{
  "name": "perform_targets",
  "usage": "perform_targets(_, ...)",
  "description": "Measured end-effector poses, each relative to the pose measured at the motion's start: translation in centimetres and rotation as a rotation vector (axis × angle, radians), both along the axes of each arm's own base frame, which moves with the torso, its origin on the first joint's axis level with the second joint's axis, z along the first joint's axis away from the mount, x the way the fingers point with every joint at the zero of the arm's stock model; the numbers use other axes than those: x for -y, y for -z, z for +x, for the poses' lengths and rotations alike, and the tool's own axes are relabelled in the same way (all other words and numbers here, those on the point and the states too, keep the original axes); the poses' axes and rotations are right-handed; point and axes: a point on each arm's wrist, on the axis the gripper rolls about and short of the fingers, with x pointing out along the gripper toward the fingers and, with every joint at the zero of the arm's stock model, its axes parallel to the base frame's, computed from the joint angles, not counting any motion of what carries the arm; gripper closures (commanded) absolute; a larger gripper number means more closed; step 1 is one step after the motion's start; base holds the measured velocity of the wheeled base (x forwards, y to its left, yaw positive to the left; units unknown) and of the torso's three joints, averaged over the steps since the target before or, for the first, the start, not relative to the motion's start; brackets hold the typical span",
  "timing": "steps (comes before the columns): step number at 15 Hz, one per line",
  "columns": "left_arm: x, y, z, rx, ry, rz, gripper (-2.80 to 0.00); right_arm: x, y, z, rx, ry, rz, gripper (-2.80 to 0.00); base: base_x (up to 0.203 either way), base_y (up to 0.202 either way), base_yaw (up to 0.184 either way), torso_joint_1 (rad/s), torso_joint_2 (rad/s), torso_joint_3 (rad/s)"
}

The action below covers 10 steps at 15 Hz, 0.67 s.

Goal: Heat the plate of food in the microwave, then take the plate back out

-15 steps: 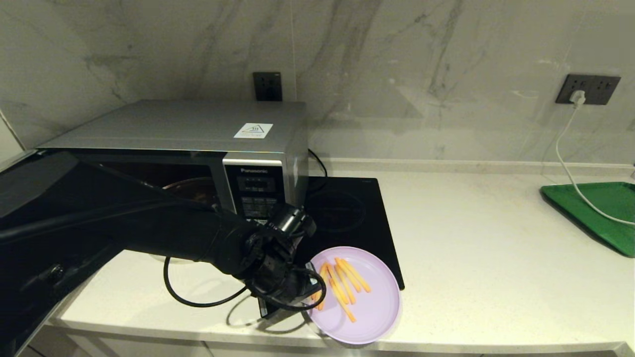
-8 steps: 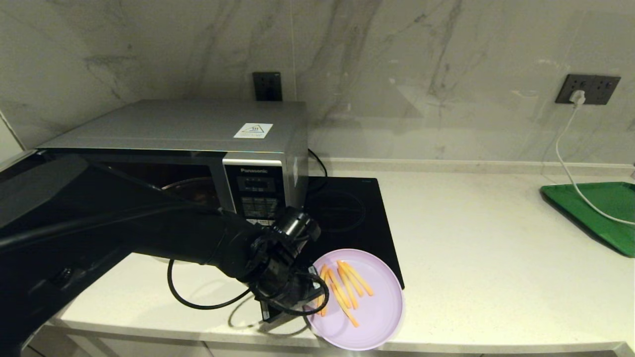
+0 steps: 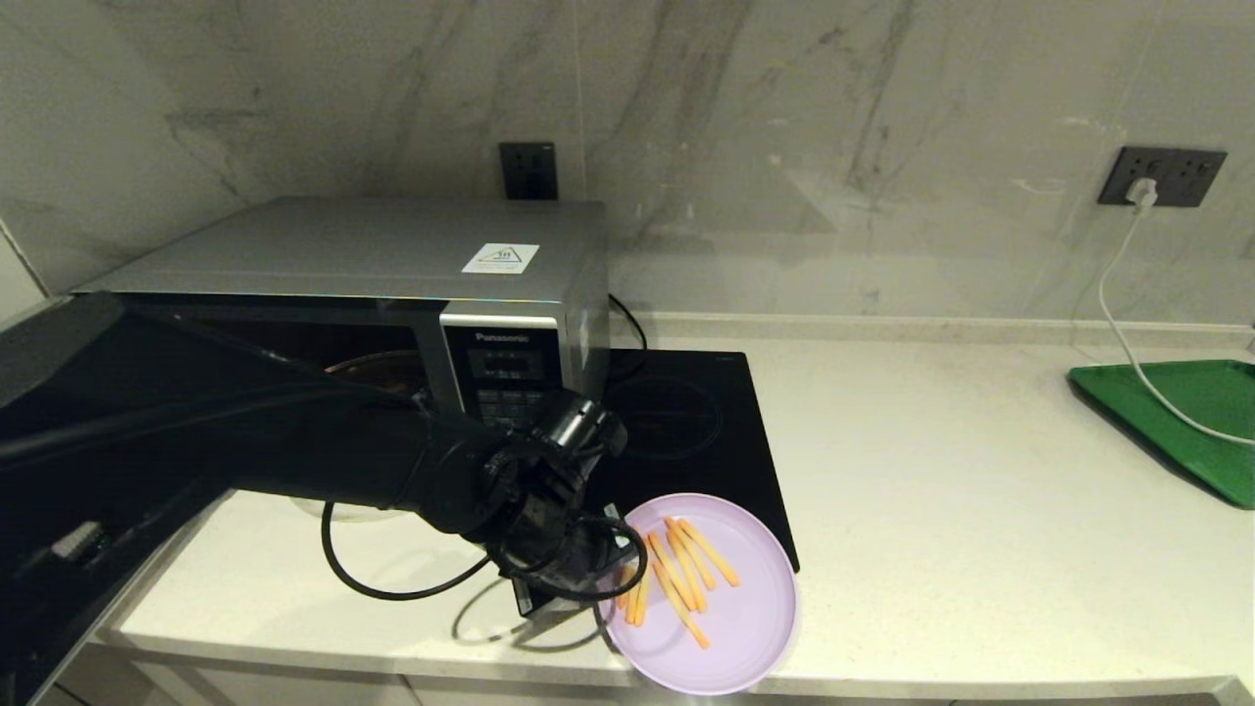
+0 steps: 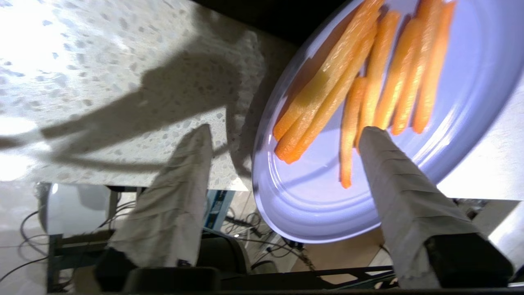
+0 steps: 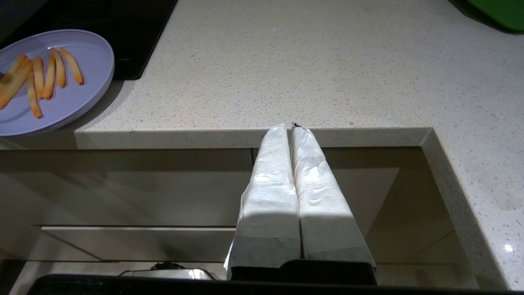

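Jaws of the left gripper point(image 4: 282, 135) stand spread, one padded finger over bare counter point(image 3: 980, 510), the other over the plate of food point(image 3: 730, 628); nothing is pinched between them. From the left wrist view the plate's left rim runs through the gap between the two fingers, so the jaws straddle the rim without closing on it; whether a pad touches the plate I cannot tell. From the head view the gripper sits at the plate's left edge, low over the counter. Plate lies flat at the near edge of the counter, its near rim overhanging slightly, its far rim lapping the near corner of the black induction hob point(image 3: 686, 422). Fries point(image 3: 677, 574) lie bunched on the left half of the plate, long axes running roughly near-to-far, close to the inner finger. Microwave point(image 3: 392, 265) stands to the far left, door point(image 3: 59, 412) swung open toward the near left, cavity exposed behind the left arm. Right gripper point(image 5: 292, 127) hangs parked higher than the counter top, just out past its near edge, well right of the plate, fingers pressed together. Judgement: left arm is far nearer the plate; any regrasp would come from the left, onto the rim, and the fries beside the inner finger crowd that approach.
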Motion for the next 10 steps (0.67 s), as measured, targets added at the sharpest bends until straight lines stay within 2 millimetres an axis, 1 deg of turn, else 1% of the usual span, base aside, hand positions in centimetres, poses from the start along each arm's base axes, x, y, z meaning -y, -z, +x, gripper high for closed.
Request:
perform_targets(3,-1.2,-1.5,-0.5,0.021,-0.026,-0.021,-2.8,0.0,0.0,0.0,0.0,0.0,0.0,0.0,0.0,0.0,0.0,0.0,0.0,0.0)
perform_targets(5,-2.4,-2.5,-1.7,0.027,-0.033,-0.027,-2.8,0.0,0.0,0.0,0.0,0.0,0.0,0.0,0.0,0.0,0.0,0.0,0.0,0.0)
perform_targets(6,-3.2,-3.0,-2.5,0.029,-0.038,-0.029,0.0,0.0,0.0,0.0,0.0,0.0,0.0,0.0,0.0,0.0,0.0,0.0,0.0,0.0)
perform_targets(8,-5.6,-4.1,-4.6,0.038,-0.06,-0.035,0.0,0.0,0.0,0.0,0.0,0.0,0.0,0.0,0.0,0.0,0.0,0.0,0.0,0.0)
perform_targets(10,-8.6,-5.3,-6.8,0.062,-0.094,-0.043,0.0,0.0,0.0,0.0,0.0,-0.001,0.001,0.0,0.0,0.0,0.0,0.0,0.0,0.0)
